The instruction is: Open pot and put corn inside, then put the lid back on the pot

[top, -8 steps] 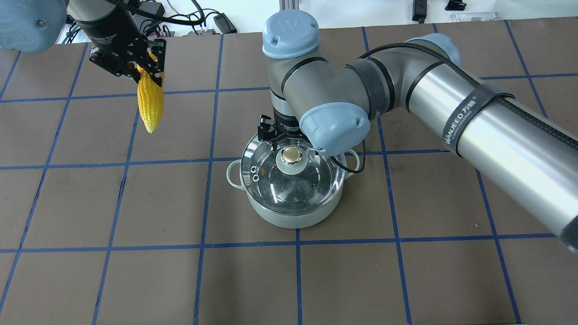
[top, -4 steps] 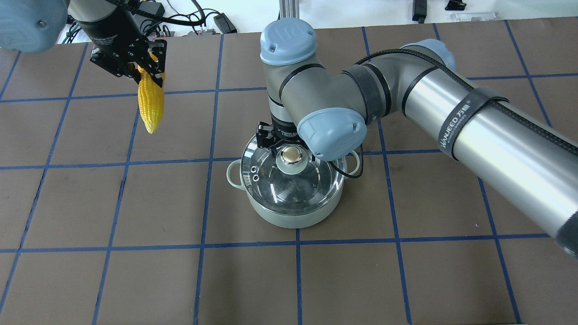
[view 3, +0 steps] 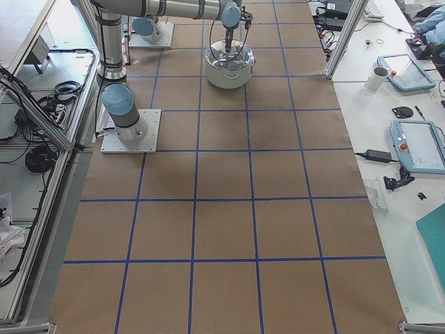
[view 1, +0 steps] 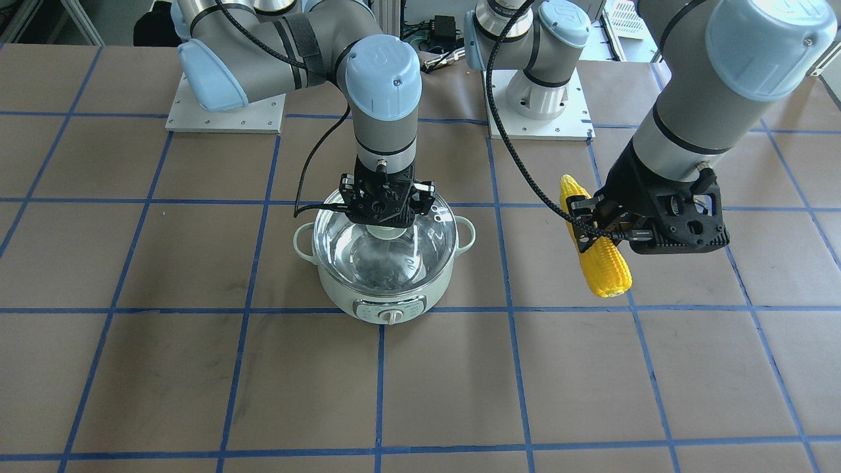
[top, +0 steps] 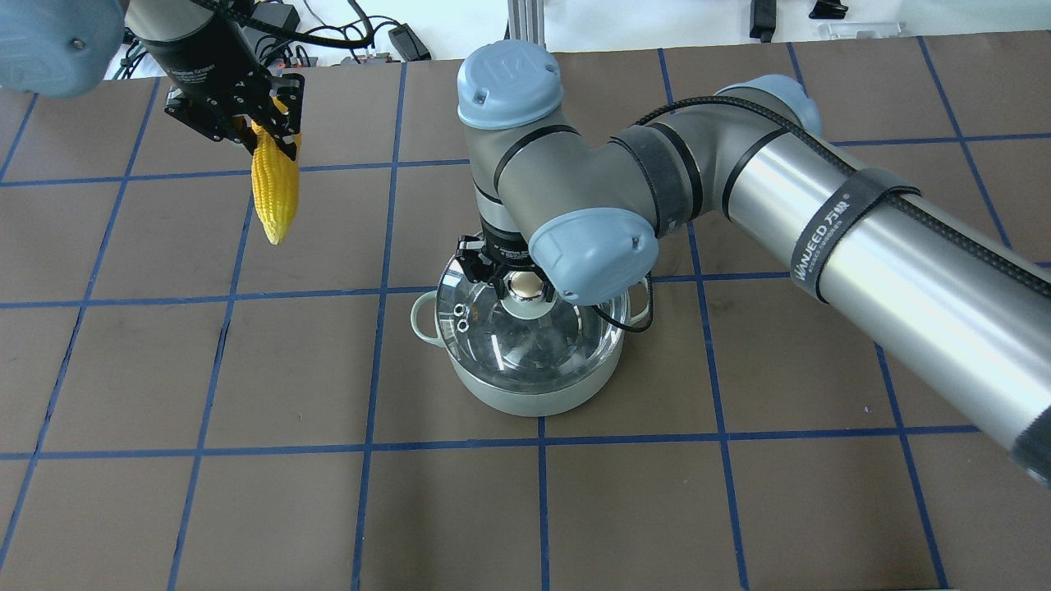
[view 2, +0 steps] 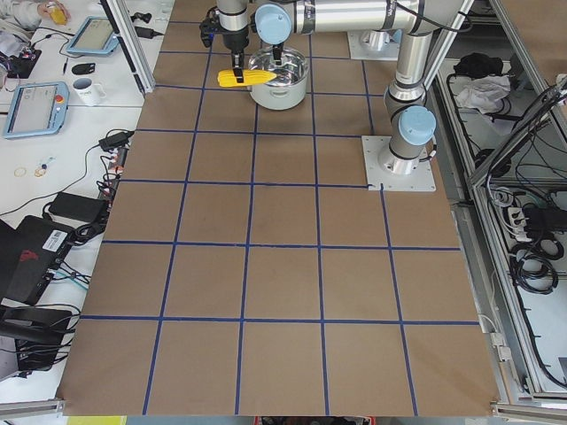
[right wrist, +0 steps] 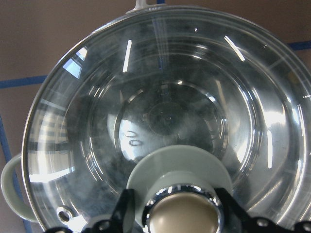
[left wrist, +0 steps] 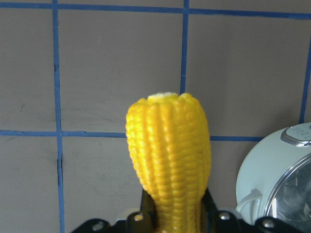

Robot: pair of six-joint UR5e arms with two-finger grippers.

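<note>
The pale green pot stands mid-table with the glass lid on it. My right gripper is open and points straight down over the lid, its fingers on either side of the beige-gold knob. A small gap shows beside the knob in the right wrist view. My left gripper is shut on the yellow corn and holds it in the air, pointed end toward me, well to the left of the pot. The corn hangs at the right in the front view.
Brown paper with blue tape lines covers the table. The pot's control dial faces away from the robot. The right arm's wrist hangs over the pot's back edge. Cables and boxes lie past the far edge.
The right arm shifted left and lower, so its gripper now straddles the lid's knob rather than sitting behind it. The left gripper with the corn has barely moved.
</note>
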